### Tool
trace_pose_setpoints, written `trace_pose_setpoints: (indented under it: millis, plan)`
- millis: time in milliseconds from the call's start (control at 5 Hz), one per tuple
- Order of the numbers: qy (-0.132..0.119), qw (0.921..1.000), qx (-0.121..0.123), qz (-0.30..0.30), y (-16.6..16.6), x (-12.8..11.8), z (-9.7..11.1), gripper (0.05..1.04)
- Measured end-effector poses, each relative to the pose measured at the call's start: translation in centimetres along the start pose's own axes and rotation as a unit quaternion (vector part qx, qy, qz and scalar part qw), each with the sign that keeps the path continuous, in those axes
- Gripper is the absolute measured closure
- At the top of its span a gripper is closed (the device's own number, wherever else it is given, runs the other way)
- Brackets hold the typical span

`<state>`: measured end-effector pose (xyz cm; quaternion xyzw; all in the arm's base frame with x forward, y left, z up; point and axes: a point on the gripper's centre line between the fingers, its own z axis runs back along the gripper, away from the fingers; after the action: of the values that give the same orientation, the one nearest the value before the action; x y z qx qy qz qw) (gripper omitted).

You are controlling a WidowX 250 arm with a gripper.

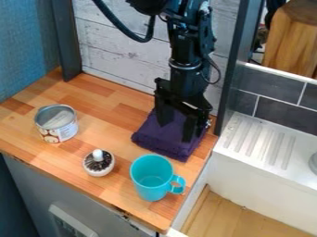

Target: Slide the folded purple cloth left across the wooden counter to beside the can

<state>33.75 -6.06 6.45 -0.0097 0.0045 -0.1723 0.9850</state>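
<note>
Camera view: with the tool (176,132) spread wide over the folded purple cloth (162,142) on the table's (106,109) wall side, lower gently until astride a thick fold, close on several layers together, then lift straight up, clear of the turquoise mug (148,185).

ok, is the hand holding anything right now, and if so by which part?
Nothing held. The hand is open over the folded purple cloth; can't tell whether its tips touch the cloth.
</note>
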Motion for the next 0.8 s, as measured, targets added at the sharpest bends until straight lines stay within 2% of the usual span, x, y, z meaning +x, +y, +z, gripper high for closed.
trace_pose_setpoints:
  millis: [200,400,600,800]
  plan:
    - [0.020,0.9998,-0.004,0.000,0.0,-0.4,-1.3,0.083]
    - [0.005,0.9999,-0.008,0.012,0.5,0.2,-1.3,0.083]
    - [-0.015,0.9991,-0.002,0.040,2.6,0.5,-1.0,0.083]
    - [-0.021,0.9977,0.008,0.064,3.4,1.2,-1.5,0.083]
